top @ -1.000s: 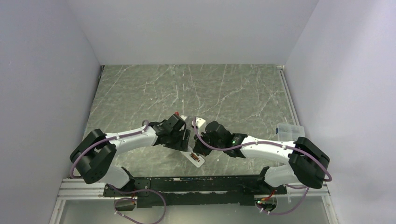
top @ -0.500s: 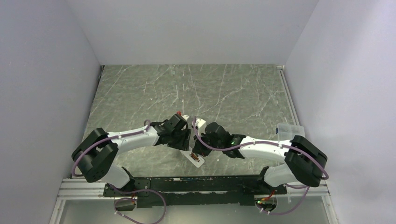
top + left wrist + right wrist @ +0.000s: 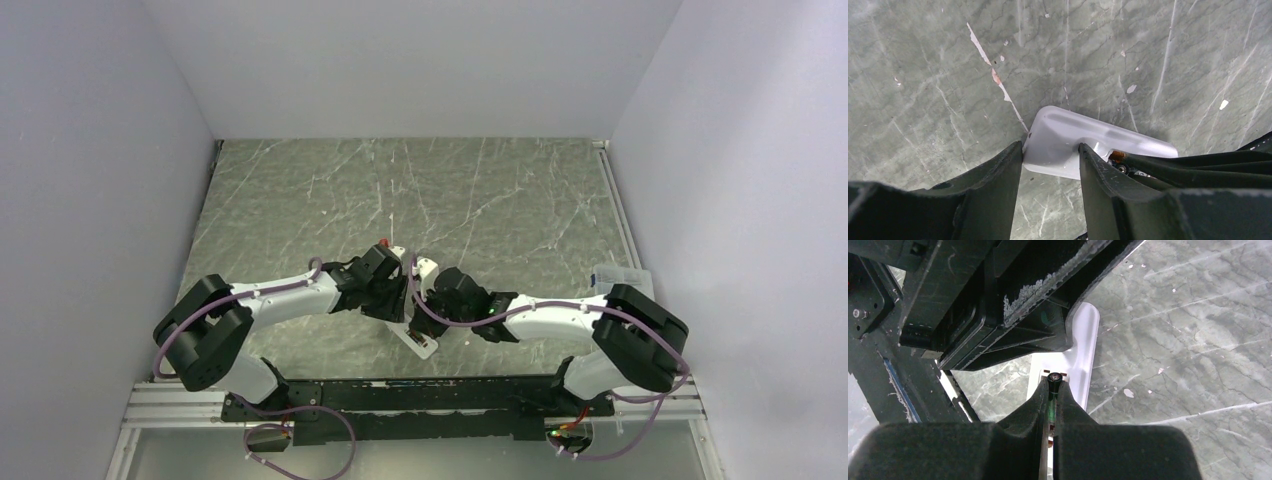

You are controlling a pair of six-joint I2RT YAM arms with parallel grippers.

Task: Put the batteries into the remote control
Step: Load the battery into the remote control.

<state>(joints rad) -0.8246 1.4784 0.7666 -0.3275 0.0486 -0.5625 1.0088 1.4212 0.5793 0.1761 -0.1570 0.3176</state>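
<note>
The white remote control (image 3: 1073, 130) lies on the marble table near the arms' bases, also seen from above (image 3: 424, 343). My left gripper (image 3: 1051, 146) straddles one end of it, with both fingers against it. At the remote's other end shows a brownish-orange recess (image 3: 1118, 155). My right gripper (image 3: 1052, 385) is shut on a thin dark battery (image 3: 1053, 377) with a green band. The battery's metal tip pokes out beyond the fingertips, right over the remote (image 3: 1083, 340) at its recess. From above, both grippers meet over the remote.
A clear plastic box (image 3: 620, 277) stands at the table's right edge beside the right arm. White walls close in the table on three sides. A black rail (image 3: 420, 390) with the arm bases runs along the near edge.
The left gripper's jaws have narrowed onto the remote's end. The right arm has shifted slightly left, bringing the battery closer over the remote.
</note>
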